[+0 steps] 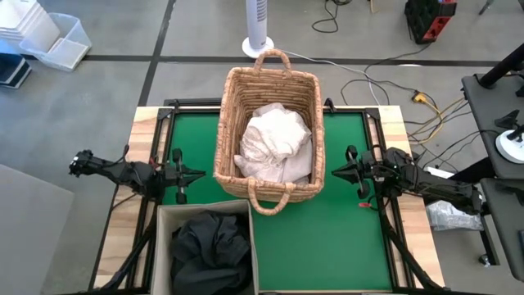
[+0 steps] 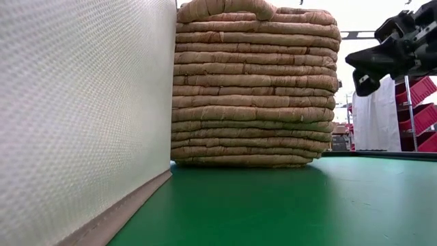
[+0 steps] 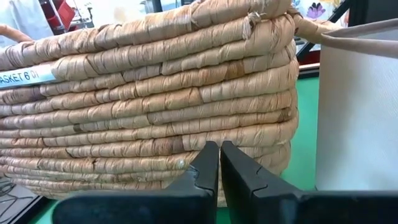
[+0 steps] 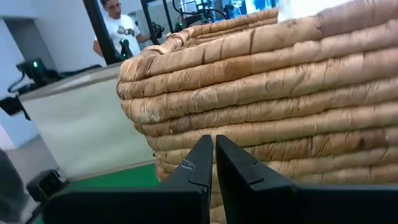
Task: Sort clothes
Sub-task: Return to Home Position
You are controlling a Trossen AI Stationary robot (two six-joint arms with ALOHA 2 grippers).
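Jaws closed; basket label (image 3: 25, 76) "ASKET 6"

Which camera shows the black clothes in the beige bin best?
The high view looks down into the beige fabric bin, showing the crumpled black garments. Low and wrist views show only the bin's outer walls.

Grey concrete floor (image 1: 106, 82), crossed by dark seams, surrounds my station. On it I see a white tower fan (image 1: 257, 24), loose cables (image 1: 419, 99) and stacked white plastic bins (image 1: 49, 37). Past the fingers (image 4: 198, 167) of my right gripper (image 4: 214, 142), well beyond them, a person in a white T-shirt (image 4: 118, 28) stands near a pale wall (image 4: 56, 31). The low view shows red storage bins (image 2: 425, 115) on shelving.
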